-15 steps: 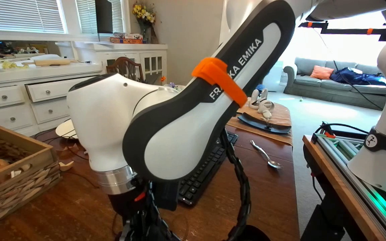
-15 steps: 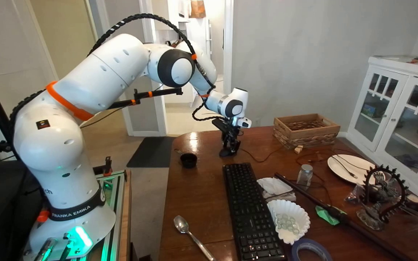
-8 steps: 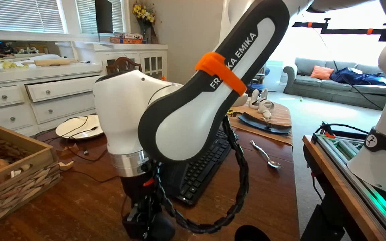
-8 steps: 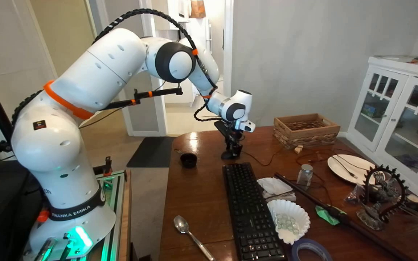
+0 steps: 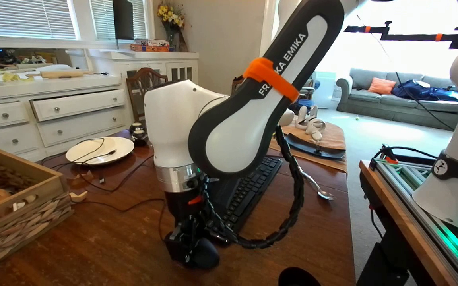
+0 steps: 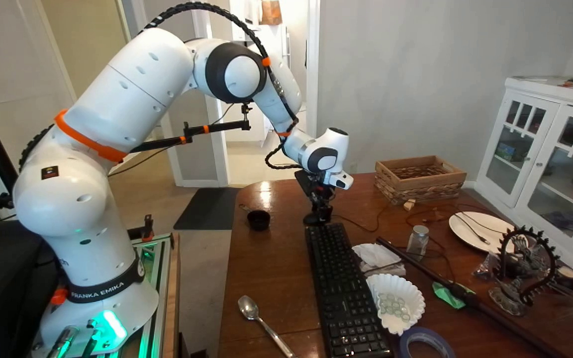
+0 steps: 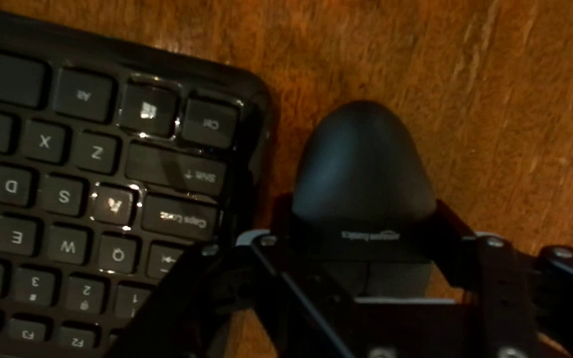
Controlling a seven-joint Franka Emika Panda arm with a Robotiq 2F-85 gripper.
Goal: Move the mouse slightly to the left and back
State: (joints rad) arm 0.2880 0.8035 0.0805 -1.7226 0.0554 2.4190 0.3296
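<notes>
The mouse (image 7: 363, 169) is black and domed and lies flat on the wooden table, just beside the keyboard's end in the wrist view. My gripper (image 7: 363, 219) is shut on the mouse, one finger against each side. The finger on the keyboard side is close to the keyboard's edge. In an exterior view the gripper (image 5: 185, 246) points down with the mouse (image 5: 207, 254) between its fingers. In an exterior view the mouse (image 6: 311, 219) shows as a small dark shape under the gripper (image 6: 321, 206). The mouse's front buttons are partly hidden by the gripper.
The long black keyboard (image 6: 343, 293) lies right next to the mouse. A small black cup (image 6: 258, 220), a spoon (image 6: 266, 323), a wicker basket (image 6: 418, 179), a white plate (image 6: 480, 231), a glass jar (image 6: 418, 241) and a white fluted bowl (image 6: 396, 303) stand around. Thin cables (image 5: 121, 184) cross the table.
The gripper and the mouse have slid together across the table toward the keyboard's end, a fair way right and up in one exterior picture, slightly nearer the keyboard in another.
</notes>
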